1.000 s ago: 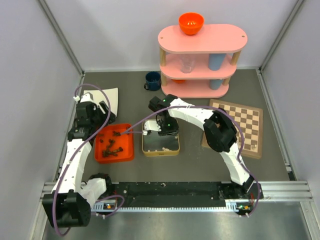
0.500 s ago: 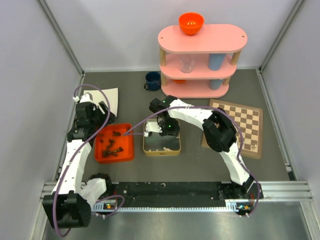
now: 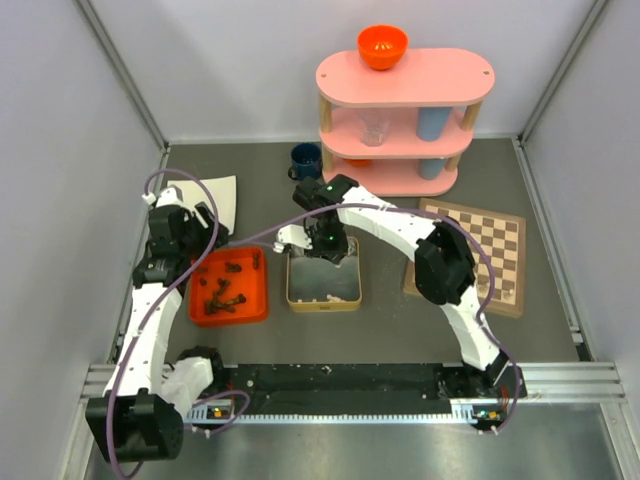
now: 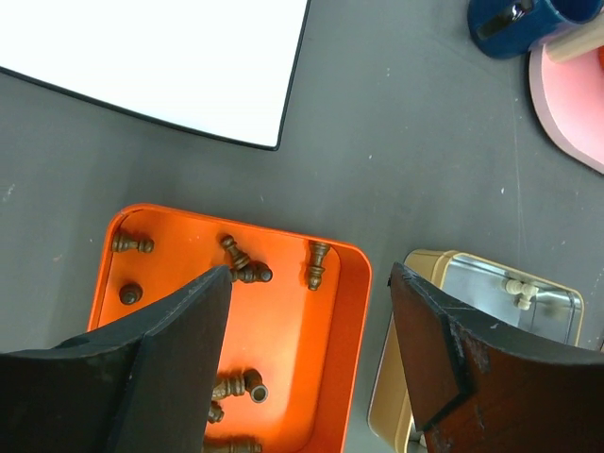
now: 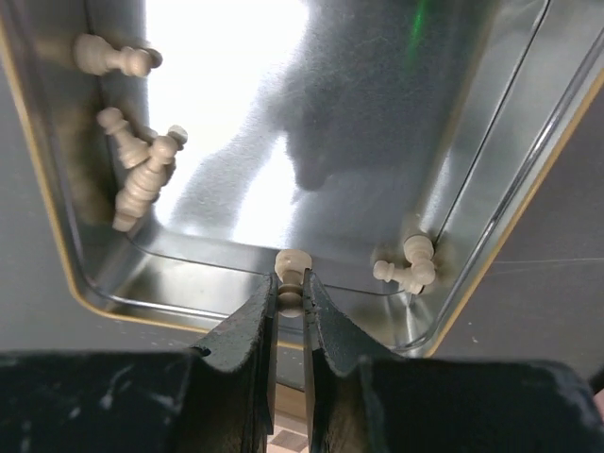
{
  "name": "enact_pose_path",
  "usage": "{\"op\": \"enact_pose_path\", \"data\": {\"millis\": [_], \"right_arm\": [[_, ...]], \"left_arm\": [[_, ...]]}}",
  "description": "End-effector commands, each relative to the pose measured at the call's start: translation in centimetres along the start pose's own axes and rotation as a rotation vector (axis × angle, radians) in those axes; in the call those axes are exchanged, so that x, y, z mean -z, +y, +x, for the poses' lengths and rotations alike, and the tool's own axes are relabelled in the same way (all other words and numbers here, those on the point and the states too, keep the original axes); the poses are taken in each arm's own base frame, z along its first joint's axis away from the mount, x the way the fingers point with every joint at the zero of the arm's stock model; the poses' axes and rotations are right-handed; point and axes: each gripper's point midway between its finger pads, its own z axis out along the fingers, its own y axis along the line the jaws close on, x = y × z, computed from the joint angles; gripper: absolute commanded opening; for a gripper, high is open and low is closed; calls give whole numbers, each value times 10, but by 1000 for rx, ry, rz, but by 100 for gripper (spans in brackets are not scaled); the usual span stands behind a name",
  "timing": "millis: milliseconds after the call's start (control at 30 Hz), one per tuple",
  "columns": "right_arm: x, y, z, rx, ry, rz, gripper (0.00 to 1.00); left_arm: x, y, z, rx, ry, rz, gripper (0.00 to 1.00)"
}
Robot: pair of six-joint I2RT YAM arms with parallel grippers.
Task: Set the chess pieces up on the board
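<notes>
Dark chess pieces (image 4: 246, 271) lie loose in the orange tray (image 3: 229, 290); the tray also shows in the left wrist view (image 4: 349, 321). Pale chess pieces (image 5: 142, 179) lie in the silver tin (image 3: 322, 285), seen close in the right wrist view (image 5: 377, 123). My right gripper (image 5: 291, 294) is shut on a pale chess piece (image 5: 292, 272), held just above the tin. My left gripper (image 4: 307, 311) is open and empty near the tray's back edge. The chessboard (image 3: 478, 252) lies at the right with a pale piece near its front right corner.
A pink three-tier shelf (image 3: 405, 115) with an orange bowl (image 3: 382, 45) on top stands at the back. A dark blue mug (image 3: 306, 160) sits left of it. A white sheet (image 3: 222, 197) lies at the back left. Grey walls close in the table.
My right gripper has moved toward the back over the tin's far end and has lifted with a pale piece in it. The left arm has barely moved.
</notes>
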Motion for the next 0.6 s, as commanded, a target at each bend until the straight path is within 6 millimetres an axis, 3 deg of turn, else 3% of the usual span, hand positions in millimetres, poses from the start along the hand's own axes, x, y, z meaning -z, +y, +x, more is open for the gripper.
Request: {"op": "enact_pose_path", "data": {"millis": [0, 100, 267, 433, 467, 567], "right_arm": [[64, 6, -24, -49, -186, 46, 1], [95, 9, -16, -94, -239, 77, 1], [135, 12, 34, -219, -248, 149, 2], [139, 25, 100, -370, -169, 178, 2], [132, 30, 124, -433, -139, 161, 2], [127, 42, 164, -543, -87, 162, 2]], "left_arm": [[12, -6, -28, 2, -111, 16, 73], [15, -8, -31, -1, -121, 21, 73], [14, -11, -30, 8, -110, 38, 73], [7, -18, -28, 26, -91, 73, 73], [6, -20, -27, 31, -86, 81, 72], [3, -23, -25, 42, -72, 101, 72]]}}
